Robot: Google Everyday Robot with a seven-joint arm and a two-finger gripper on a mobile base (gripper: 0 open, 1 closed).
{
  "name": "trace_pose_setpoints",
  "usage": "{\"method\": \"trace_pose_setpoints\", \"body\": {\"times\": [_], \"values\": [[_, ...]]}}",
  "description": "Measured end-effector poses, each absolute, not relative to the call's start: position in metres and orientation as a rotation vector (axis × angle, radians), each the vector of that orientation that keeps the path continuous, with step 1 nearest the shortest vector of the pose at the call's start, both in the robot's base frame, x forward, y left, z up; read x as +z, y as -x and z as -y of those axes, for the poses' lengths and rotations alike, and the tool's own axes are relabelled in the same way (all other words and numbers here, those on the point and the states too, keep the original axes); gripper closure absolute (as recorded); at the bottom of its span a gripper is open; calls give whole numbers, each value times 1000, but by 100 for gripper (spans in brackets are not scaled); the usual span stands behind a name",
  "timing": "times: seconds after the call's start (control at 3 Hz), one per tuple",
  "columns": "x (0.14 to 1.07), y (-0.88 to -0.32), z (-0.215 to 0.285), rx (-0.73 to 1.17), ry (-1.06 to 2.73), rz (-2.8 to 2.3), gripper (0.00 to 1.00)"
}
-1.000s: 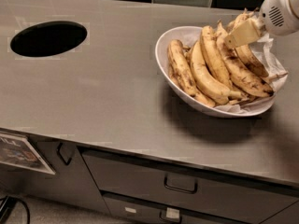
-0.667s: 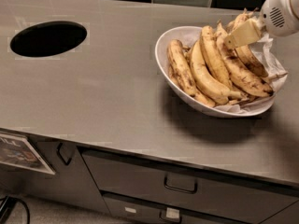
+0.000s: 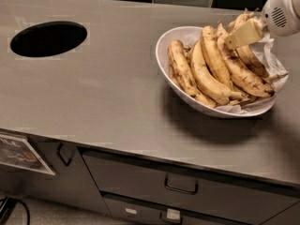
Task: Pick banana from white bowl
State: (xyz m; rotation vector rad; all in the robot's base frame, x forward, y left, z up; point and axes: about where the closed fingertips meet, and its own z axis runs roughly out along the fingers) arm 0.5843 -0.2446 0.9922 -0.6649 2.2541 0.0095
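The white bowl (image 3: pixel 164 41) stands at the right of the steel counter, lined with crumpled white paper and holding several bananas. The long, slim, brown-speckled banana (image 3: pixel 246 76) lies at the bowl's right side, its dark end toward the front rim. Plumper, cleaner-yellow bananas (image 3: pixel 204 74) lie in the middle, and another speckled one (image 3: pixel 180 69) lies at the left. My gripper (image 3: pixel 240 34) reaches in from the upper right on a white arm (image 3: pixel 283 13). It sits low over the far end of the speckled banana, at the back right of the bunch.
A round dark hole (image 3: pixel 49 37) is cut into the counter (image 3: pixel 103 93) at the far left. Dark tiles run along the back wall. Drawers with handles (image 3: pixel 180 185) are below the counter's front edge.
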Motion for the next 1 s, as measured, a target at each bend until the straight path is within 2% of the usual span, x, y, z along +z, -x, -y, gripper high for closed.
{"method": "trace_pose_setpoints", "body": {"times": [1.0], "values": [[991,-585,244,47,681,-2241,100]]}}
